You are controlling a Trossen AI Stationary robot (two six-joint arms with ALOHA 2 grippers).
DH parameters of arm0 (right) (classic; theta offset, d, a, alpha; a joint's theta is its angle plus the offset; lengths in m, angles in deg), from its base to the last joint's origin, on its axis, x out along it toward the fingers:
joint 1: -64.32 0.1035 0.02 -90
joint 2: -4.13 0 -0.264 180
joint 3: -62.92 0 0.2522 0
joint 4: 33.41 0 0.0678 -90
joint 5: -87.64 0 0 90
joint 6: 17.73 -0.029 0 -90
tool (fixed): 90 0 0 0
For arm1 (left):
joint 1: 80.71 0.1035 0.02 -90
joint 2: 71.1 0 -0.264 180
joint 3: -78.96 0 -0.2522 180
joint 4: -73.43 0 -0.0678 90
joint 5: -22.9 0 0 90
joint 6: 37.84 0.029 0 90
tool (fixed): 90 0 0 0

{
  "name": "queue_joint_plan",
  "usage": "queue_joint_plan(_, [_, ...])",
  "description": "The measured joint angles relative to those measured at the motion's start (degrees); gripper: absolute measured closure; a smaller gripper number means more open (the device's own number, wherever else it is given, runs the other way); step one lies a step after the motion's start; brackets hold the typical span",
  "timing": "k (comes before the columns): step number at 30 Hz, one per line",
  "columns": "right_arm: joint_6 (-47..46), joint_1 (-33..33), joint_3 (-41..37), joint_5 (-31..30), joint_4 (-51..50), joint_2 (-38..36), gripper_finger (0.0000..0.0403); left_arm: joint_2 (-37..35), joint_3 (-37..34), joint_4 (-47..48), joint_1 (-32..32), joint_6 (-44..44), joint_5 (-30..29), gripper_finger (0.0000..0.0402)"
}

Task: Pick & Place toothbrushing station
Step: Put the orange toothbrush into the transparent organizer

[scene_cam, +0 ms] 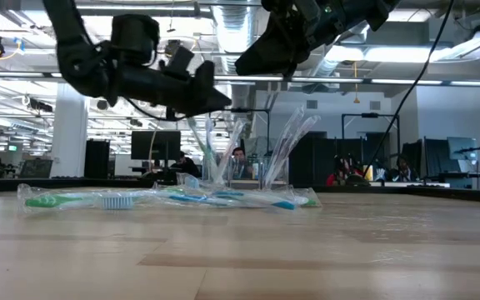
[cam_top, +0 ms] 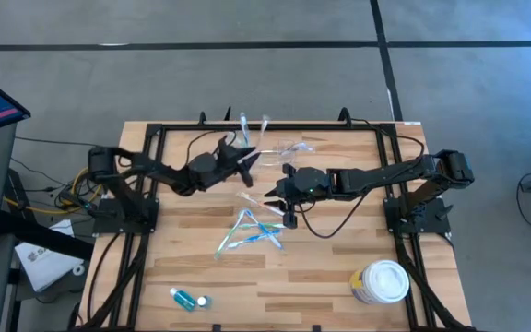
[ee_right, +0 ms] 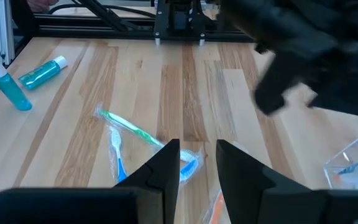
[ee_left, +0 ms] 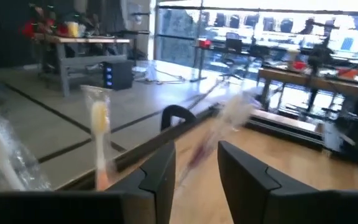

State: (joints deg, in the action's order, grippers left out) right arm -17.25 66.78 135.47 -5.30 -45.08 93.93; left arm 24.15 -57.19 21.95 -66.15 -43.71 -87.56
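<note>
Left gripper (cam_top: 250, 159) raised near table's (cam_top: 339, 267) far edge, fingers apart, empty. Right gripper (cam_top: 275, 198) mid-table over toothbrushes (cam_top: 252, 231), apart, empty. Station (cam_top: 289, 148) between arms, far side.

toothbrushing station (cam_top: 289, 148): small low holder of clear colourless plastic, sitting on the wooden table in the upper middle of the high view, near the far edge. hard to make out against the wood (its outline shows mostly as pale glints). in the low view it stands at mid-frame (scene_cam: 248, 171), upright on the tabletop, with clear-wrapped toothbrushes rising from it and leaning slightly apart. in the right wrist view one clear corner shows at the lower right edge (ee_right: 353, 163).
</note>
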Motion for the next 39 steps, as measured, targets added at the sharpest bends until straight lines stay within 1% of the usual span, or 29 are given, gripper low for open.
queue_joint_plan(3, [0.0, 0.0, 0.0, 0.0, 0.0, 0.0, 0.0307, -2.3, -2.6, 0.3, -1.3, -0.4, 0.0, 0.0290])
queue_joint_plan(8, [0.0, 0.0, 0.0, 0.0, 0.0, 0.0, 0.0307, -4.2, -5.1, 0.1, -3.8, -0.5, 0.2, 0.0291])
queue_joint_plan(14, [-0.7, 0.1, 0.0, 0.0, -0.3, 0.0, 0.0307, -4.3, -5.6, 0.2, -5.6, -0.5, 6.3, 0.0291])
queue_joint_plan(19, [-3.8, 0.2, 0.0, 0.0, -0.5, 1.9, 0.0307, -4.3, -5.6, 0.4, -7.9, -0.6, 11.5, 0.0291])
queue_joint_plan(25, [-4.2, 0.1, 0.0, 0.0, 0.0, 7.4, 0.0307, -4.3, -5.6, 3.3, -11.2, -0.5, 11.7, 0.0291])
queue_joint_plan(34, [-6.6, 0.0, 0.0, -0.3, -0.1, 13.5, 0.0307, -4.2, -5.5, 9.9, -13.6, -0.6, 11.6, 0.0291])
queue_joint_plan(39, [-8.0, -0.3, 0.0, -4.4, -0.6, 16.2, 0.0307, -4.2, -5.5, 12.9, -14.0, -2.2, 11.5, 0.0291])
